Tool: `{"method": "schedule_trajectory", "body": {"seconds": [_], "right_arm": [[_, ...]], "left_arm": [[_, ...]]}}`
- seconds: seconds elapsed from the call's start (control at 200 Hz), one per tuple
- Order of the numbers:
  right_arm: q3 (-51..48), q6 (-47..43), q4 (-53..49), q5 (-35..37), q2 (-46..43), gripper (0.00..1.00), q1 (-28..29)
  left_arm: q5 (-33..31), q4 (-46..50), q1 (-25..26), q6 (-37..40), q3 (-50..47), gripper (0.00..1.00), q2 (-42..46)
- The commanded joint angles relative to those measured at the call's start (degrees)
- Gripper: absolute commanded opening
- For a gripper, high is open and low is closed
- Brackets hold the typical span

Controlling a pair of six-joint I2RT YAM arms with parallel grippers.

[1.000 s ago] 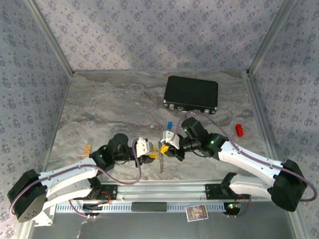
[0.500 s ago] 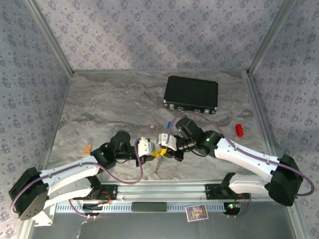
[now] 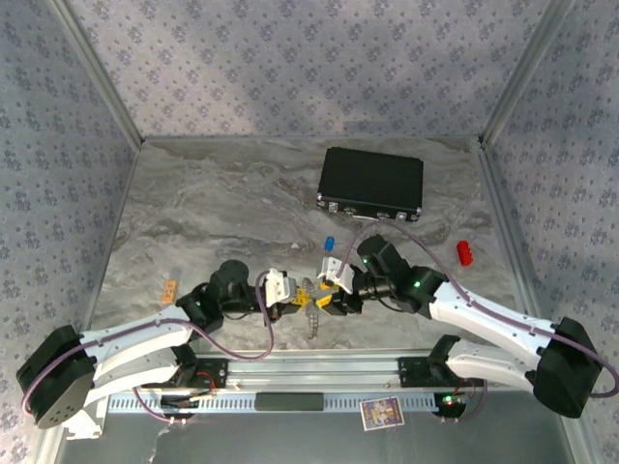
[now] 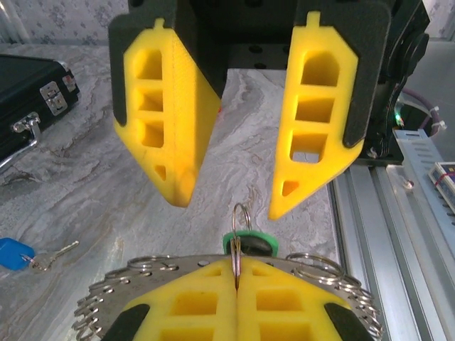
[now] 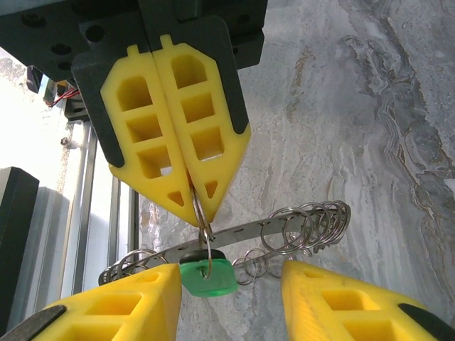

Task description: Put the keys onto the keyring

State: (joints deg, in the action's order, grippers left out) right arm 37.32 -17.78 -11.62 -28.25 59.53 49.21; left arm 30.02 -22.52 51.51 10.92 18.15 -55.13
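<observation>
My left gripper (image 4: 236, 261) is shut on a small split ring of the keyring (image 4: 328, 268), a grey metal band strung with several wire rings. The green key (image 4: 250, 243) hangs from that pinched ring just past my left fingertips. In the right wrist view the green key (image 5: 207, 275) dangles between the fingers of my open right gripper (image 5: 231, 275), touching neither, with the keyring (image 5: 284, 226) behind it. From above, the left gripper (image 3: 293, 303) and right gripper (image 3: 325, 296) face each other over the keyring (image 3: 311, 317). The blue key (image 3: 329, 243) lies apart on the table.
A black rectangular case (image 3: 372, 182) sits at the back right. A small red piece (image 3: 463, 252) lies to the right and a small orange piece (image 3: 169, 287) to the left. The metal rail (image 3: 309, 372) runs along the near edge.
My right gripper has opened and drawn back slightly to the right. My left gripper has closed on the small ring, and the green key now hangs from it.
</observation>
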Motion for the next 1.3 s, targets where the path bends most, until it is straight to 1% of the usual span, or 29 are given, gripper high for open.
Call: {"method": "schedule_trajectory", "body": {"seconds": [0.0,0.16,0.275,0.37,0.495,0.585,0.75,0.904,0.919,0.959,0.989,1.024,1.074,1.114,1.189,1.299], "right_arm": [[-0.5,1.6,2.1,-0.5,0.1,0.37,-0.1],[-0.1,1.4,1.9,-0.9,-0.1,0.21,-0.1],[-0.1,1.3,1.6,-1.8,-0.2,0.08,-0.2],[-0.3,1.2,1.0,-1.5,0.0,0.01,-0.6],[-0.8,0.5,0.2,0.9,0.5,0.0,-0.7],[-0.4,-0.3,-1.3,1.8,2.4,0.0,-0.5],[0.2,-0.2,-0.5,0.1,5.4,0.0,0.8],[-0.5,0.2,0.8,0.2,3.4,0.0,0.6],[-0.6,0.3,0.8,0.3,3.0,0.03,0.6],[-0.8,0.5,0.8,1.1,2.0,0.16,0.4],[-1.1,0.5,0.9,1.5,1.3,0.24,0.4],[-1.4,0.4,1.0,1.7,0.3,0.3,0.3],[-2.0,0.4,1.5,1.6,-0.9,0.36,0.2],[-2.3,0.5,2.1,1.1,-1.5,0.39,0.3],[-2.2,0.6,2.5,-1.0,-1.5,0.43,0.3],[-1.3,0.6,2.7,-0.1,-0.4,0.44,0.6]], "left_arm": [[0.4,-3.1,0.2,-1.0,-0.3,0.0,0.4],[0.4,-2.6,0.2,-1.0,-0.4,0.0,0.9],[0.2,-2.7,0.2,-0.9,-0.4,0.0,1.2],[0.1,-3.1,0.2,-1.0,-0.4,0.0,1.5],[0.1,-3.4,0.2,-1.0,-0.4,0.0,1.8],[-0.2,-3.8,0.2,-0.9,-0.6,0.0,1.9],[-0.2,-4.6,0.2,-1.1,-0.6,0.0,1.8],[-0.4,-4.4,0.2,-1.1,-0.8,0.0,1.8],[-0.4,-4.4,0.2,-1.1,-0.8,0.0,1.8],[-0.4,-4.4,0.2,-1.1,-0.9,0.0,1.9],[-0.3,-4.5,0.2,-1.1,-0.9,0.0,1.8],[-0.3,-4.6,0.2,-1.1,-0.9,0.0,1.8],[-0.3,-4.8,0.2,-1.2,-1.0,0.0,1.7],[-0.2,-5.0,0.2,-1.3,-1.0,0.0,1.7],[-0.2,-5.1,0.2,-1.3,-1.0,0.0,1.7],[0.0,-5.1,0.2,-1.3,-1.0,0.0,1.7]]}}
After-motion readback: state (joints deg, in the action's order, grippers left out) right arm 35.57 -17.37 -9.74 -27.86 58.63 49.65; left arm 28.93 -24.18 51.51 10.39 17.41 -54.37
